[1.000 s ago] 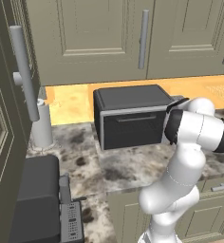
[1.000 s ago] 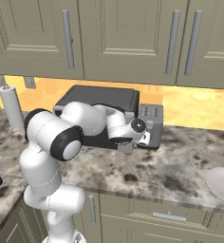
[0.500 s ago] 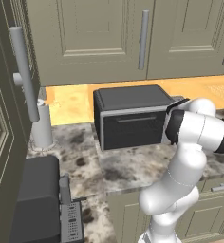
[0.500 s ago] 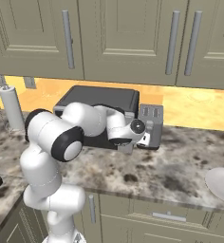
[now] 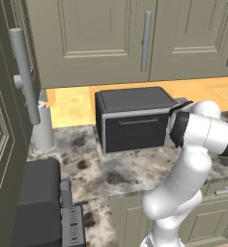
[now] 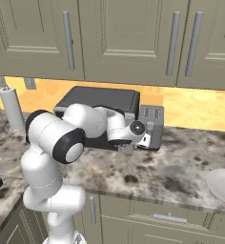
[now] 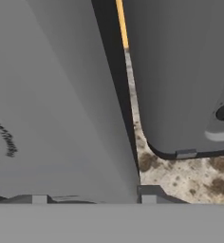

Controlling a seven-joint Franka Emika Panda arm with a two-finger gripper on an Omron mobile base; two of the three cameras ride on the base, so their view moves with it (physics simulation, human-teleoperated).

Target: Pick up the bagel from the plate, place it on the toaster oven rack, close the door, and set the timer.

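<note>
**Barely a stir at the knob panel — timer is the step left**

Hardly anything has moved over the last second: the arm sits in the same pose and the base has not driven. The gripper [image 6: 127, 147] is parked at the 4 o'clock corner of the toaster oven [image 5: 130, 118], nosed right up to its grey knob panel [image 7: 47, 95]. In the hand view the fingertips [image 7: 149, 194] stand apart. Whether they pinch a knob or simply hover spread, I cannot tell, since no knob shows between them.

The door [image 5: 135, 135] is up and shut, with its handle bar [image 5: 135, 122] level across the top. Where the bagel lies I cannot tell; with the door closed, I judge it is inside on the rack. The plate [image 6: 224, 183] sits well apart, at 4 o'clock on the counter [image 6: 181, 167].

That stillness reads as a pause before or during the timer turn — the last step. A silver toaster [image 6: 151, 125] stands just beside the panel at 3 o'clock, so there is little room for the wrist to swing.
</note>
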